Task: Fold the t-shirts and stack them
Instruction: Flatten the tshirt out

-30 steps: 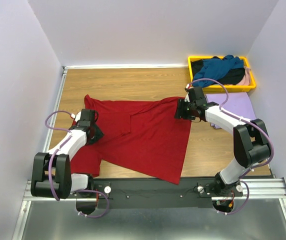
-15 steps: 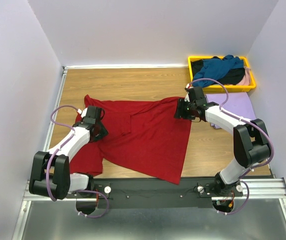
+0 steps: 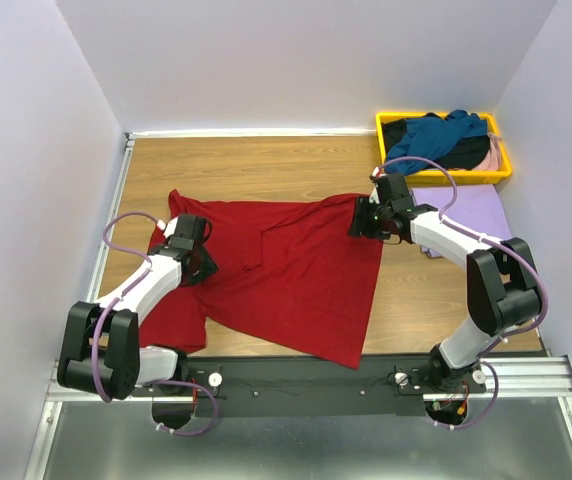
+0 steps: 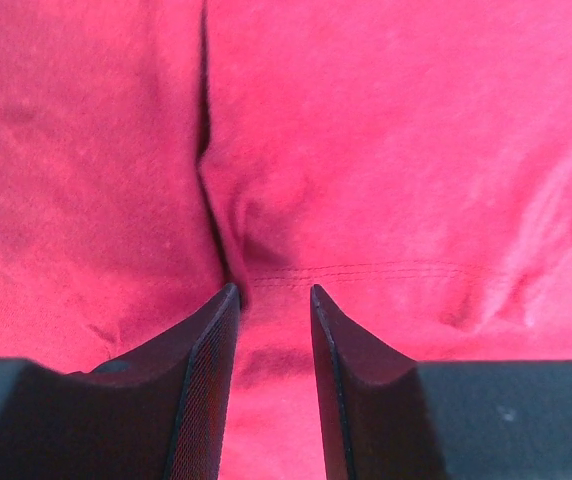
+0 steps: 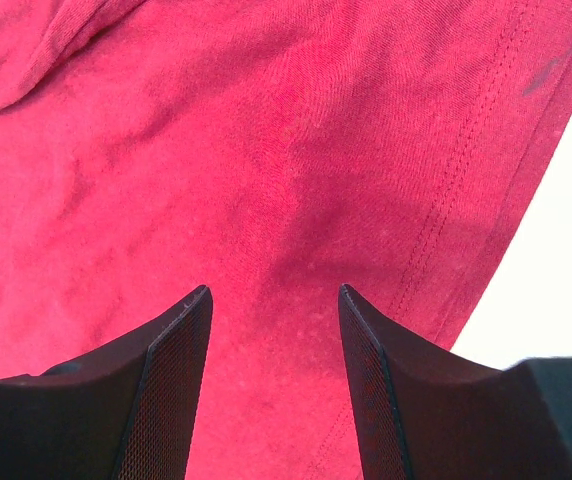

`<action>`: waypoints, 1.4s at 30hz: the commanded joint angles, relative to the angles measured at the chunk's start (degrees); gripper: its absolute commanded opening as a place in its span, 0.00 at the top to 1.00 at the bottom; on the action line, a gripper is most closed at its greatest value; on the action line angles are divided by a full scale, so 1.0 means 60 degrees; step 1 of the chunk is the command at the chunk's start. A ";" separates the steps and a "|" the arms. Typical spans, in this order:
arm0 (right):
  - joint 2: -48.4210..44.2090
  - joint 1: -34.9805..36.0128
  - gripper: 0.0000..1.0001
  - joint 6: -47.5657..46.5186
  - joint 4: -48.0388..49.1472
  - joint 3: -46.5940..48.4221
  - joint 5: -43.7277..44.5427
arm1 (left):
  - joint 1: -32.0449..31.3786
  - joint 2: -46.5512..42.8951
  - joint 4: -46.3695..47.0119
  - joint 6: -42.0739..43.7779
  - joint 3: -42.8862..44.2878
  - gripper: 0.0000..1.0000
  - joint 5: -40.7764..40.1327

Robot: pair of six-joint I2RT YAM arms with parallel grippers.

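**Subject.** Dark red t-shirt lies spread on the bench, left of the yellow tray and nearer the arm bases than the tray is. Its far-right corner is the part closest to the tray and stops short of the tray's near-left corner. Not flat: a flap lies over the middle and there are wrinkles thru the body.

**L hand**. Sits on the side of the red shirt farthest from the tray, over the cloth near the sleeve.
- Wrist view: L hand points down at the cloth, fingers parted w/ a narrow gap and red cloth showing thru it.
- A raised fold runs up to one fingertip, and a stitched seam crosses just beyond both tips.
- Jaws read as apart. Whether any cloth is nipped: can't tell.

**R hand**. Sits at the shirt corner nearest the tray.
- Wrist view: R hand is over flat cloth, fingers set wider apart, nothing held betw. them.
- The double-stitched hem runs just to one side, w/ the cloth edge and pale bench beyond it.

**Other items.**
- Lavender t-shirt lies flat on the bench just on the near side of the tray. The R arm crosses over it in the top view, and it is apart from the red shirt.
- In the tray: teal blue t-shirt on top, black t-shirt under it, and pale pink t-shirt showing as a strip at the tray's right end.
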 commanded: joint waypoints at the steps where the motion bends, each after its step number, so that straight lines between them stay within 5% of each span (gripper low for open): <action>1: -0.0018 -0.0032 0.39 0.0086 0.0202 -0.0211 -0.0135 | -0.0045 0.0118 0.0041 -0.0170 -0.0338 0.58 -0.0277; 30: -0.0091 -0.0046 0.39 0.0057 0.0216 -0.0342 -0.0091 | -0.0031 0.0747 -0.0135 0.0313 0.0087 0.59 -0.1434; 40: -0.0135 -0.0047 0.39 0.0057 0.0216 -0.0343 -0.0047 | -0.0016 0.0353 -0.0325 0.0372 0.0394 0.81 -0.1229; 42: -0.0135 -0.0032 0.39 0.0071 0.0216 -0.0313 -0.0047 | -0.0031 0.0293 -0.0340 0.0372 0.0453 0.95 -0.1170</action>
